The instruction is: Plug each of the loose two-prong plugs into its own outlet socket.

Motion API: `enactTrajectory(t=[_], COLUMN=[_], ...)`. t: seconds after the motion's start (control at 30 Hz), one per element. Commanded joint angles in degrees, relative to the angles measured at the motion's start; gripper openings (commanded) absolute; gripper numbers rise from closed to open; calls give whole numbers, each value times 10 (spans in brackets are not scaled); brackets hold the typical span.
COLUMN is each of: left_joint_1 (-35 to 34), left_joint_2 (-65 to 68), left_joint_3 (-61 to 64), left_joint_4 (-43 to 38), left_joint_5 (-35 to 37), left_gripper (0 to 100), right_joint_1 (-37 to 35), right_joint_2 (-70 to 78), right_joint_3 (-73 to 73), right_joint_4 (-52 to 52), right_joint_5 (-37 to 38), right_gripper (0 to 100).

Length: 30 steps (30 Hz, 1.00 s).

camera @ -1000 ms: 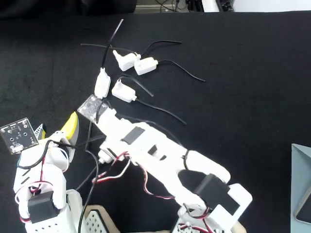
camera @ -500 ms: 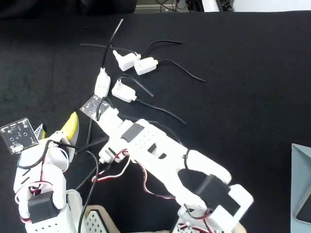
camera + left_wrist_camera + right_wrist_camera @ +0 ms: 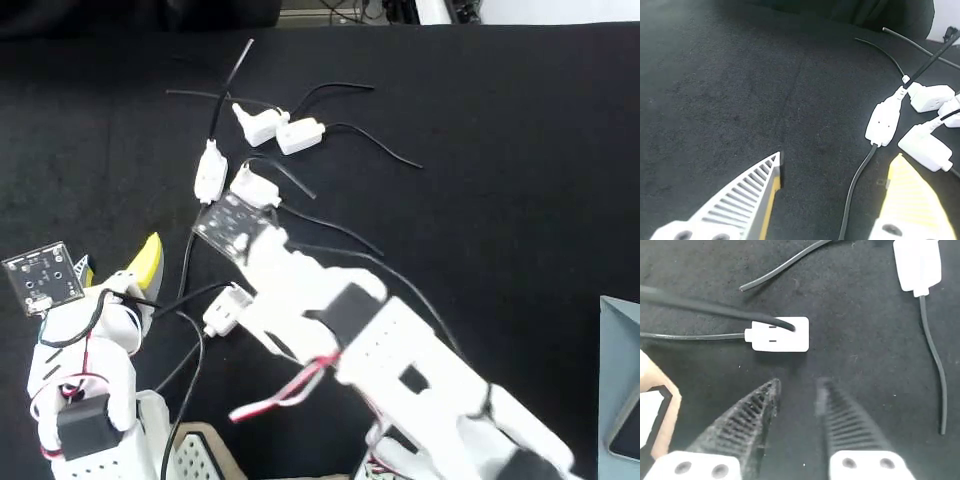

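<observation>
Several white plug and socket pieces with black cords lie on the black table. A long white piece lies beside a plug, and two more pieces touch farther back. A socket piece with two slots lies just beyond my right gripper, which hangs open and empty above the cloth. It appears to be the white piece at the right arm's edge. My left gripper stands wide open near the front left, short of the long piece.
Loose black cords trail across the middle of the table. A grey object sits at the right edge. The left arm's camera board sticks out at the left. Bare black cloth lies to the right.
The right arm has swung and risen, and its wrist has shifted right toward the plug cluster. The left arm and the pieces on the table have not moved.
</observation>
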Motion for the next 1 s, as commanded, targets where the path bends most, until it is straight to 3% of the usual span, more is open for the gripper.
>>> enactTrajectory(t=[0.0, 0.17, 0.33, 0.6, 0.97], left_joint_1=[-2, -7, -8, -49, -58], left_joint_2=[17, 122, 227, 245, 242], left_joint_3=[-61, -149, -259, -403, -415], left_joint_4=[40, 81, 118, 174, 181], left_joint_5=[-35, -64, -64, -61, -60], left_gripper=[333, 335, 334, 334, 333], right_joint_1=[49, 39, -18, -82, -120], right_joint_2=[-85, -112, -112, -103, 194], right_joint_3=[29, 88, 168, 233, 125], right_joint_4=[5, -23, -131, -230, -317], right_joint_5=[-7, -7, -40, -47, -84], right_gripper=[20, 12, 12, 12, 12])
